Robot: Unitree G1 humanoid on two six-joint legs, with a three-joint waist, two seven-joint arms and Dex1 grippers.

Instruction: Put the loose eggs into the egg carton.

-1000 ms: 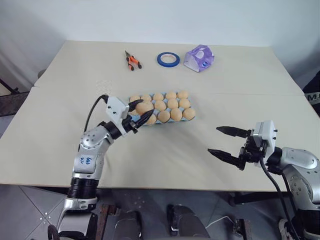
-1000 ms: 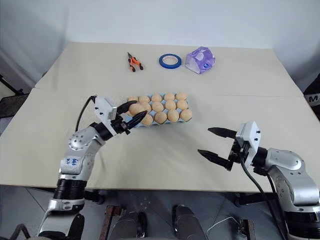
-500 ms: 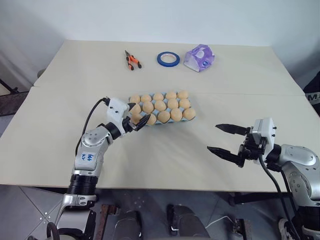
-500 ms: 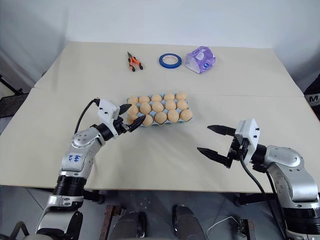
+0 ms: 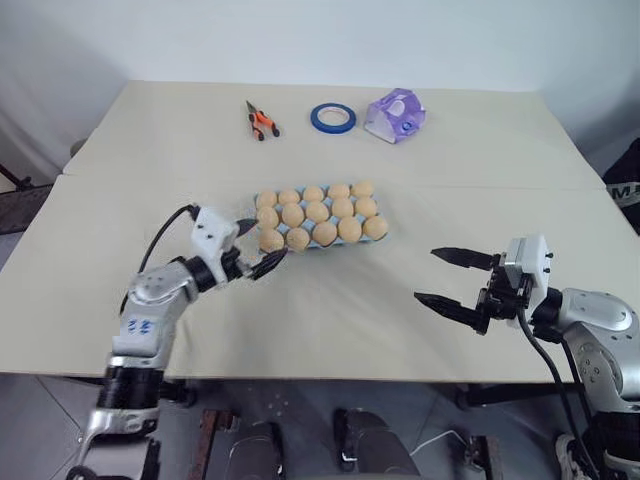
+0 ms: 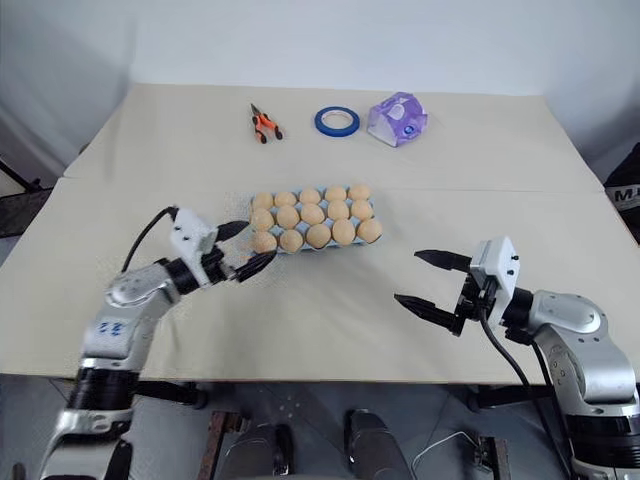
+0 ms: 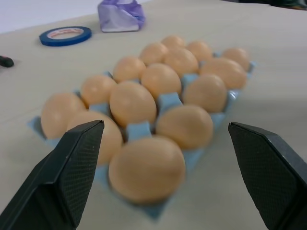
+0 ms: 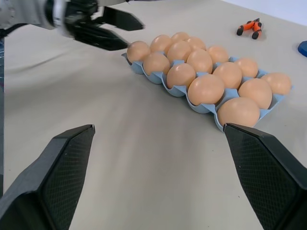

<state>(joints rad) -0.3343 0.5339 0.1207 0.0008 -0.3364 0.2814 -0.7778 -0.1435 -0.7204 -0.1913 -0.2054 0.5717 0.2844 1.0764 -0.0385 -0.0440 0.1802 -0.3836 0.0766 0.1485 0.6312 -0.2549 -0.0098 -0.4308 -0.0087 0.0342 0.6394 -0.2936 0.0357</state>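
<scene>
Fifteen eggs fill the egg carton (image 5: 384, 232) in the head view, just beyond the left hand (image 5: 257, 248), fingers apart, empty. Right wrist view: the right hand (image 8: 158, 175) gapes, carton ahead on the surface (image 8: 144, 158).

Pale orange-tan eggs (image 5: 300, 214) are sitting upright, filling every cup of the light blue egg carton (image 5: 386, 238) lying mid-table.
</scene>
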